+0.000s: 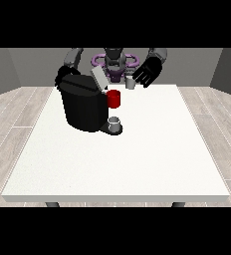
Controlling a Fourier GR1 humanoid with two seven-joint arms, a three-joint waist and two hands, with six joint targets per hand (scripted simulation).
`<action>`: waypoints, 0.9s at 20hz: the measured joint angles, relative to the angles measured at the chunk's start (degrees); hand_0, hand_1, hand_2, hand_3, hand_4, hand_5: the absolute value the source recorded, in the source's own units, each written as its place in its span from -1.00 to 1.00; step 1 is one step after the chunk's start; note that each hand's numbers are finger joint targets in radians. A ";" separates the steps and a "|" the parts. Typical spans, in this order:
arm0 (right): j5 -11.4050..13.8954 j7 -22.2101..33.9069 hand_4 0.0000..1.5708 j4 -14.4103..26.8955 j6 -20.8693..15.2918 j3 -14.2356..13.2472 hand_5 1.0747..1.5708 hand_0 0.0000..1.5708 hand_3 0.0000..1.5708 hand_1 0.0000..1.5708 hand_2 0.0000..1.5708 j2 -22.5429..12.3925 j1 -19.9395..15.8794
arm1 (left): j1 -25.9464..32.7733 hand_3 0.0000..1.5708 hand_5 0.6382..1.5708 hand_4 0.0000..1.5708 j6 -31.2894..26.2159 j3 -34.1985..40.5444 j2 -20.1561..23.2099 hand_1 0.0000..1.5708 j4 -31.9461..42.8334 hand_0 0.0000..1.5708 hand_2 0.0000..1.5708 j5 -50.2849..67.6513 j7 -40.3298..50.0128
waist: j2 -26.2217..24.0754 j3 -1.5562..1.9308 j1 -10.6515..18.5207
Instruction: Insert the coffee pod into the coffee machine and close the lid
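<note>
The pod [130, 84] is held up in the fingertips of the hand [147, 73] at the view's right; it looks light and rigid, best pinched by its sides.

My hand at the view's right [146, 73] is raised before my chest, its fingers holding the pod and pointing down. My hand at the view's left [62, 74] is mostly hidden, arm bent at the elbow
</note>
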 measured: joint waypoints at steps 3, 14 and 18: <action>0.24 0.48 -0.37 -1.14 0.44 0.43 1.00 -1.00 -1.00 -1.00 -1.00 -0.40 -0.16 | -2.12 0.62 1.00 -0.39 -0.45 0.85 0.69 0.63 0.68 0.63 0.70 0.10 1.08 | 0.81 0.00 -1.42; 1.94 2.55 -0.38 -5.56 -1.38 1.23 1.00 -1.00 -1.00 -1.00 -1.00 -0.45 -2.23 | -7.68 0.59 1.00 -0.38 -0.24 2.38 2.84 0.66 2.71 0.66 0.69 -0.56 1.10 | 4.87 -0.01 -4.56; 1.58 2.98 -0.33 -5.36 -1.32 0.22 1.00 -1.00 -1.00 -1.00 -1.00 -1.13 -3.17 | -9.01 0.56 1.00 -0.36 -0.62 2.09 1.98 0.63 3.03 0.63 0.67 -0.94 2.21 | 5.33 0.00 -4.44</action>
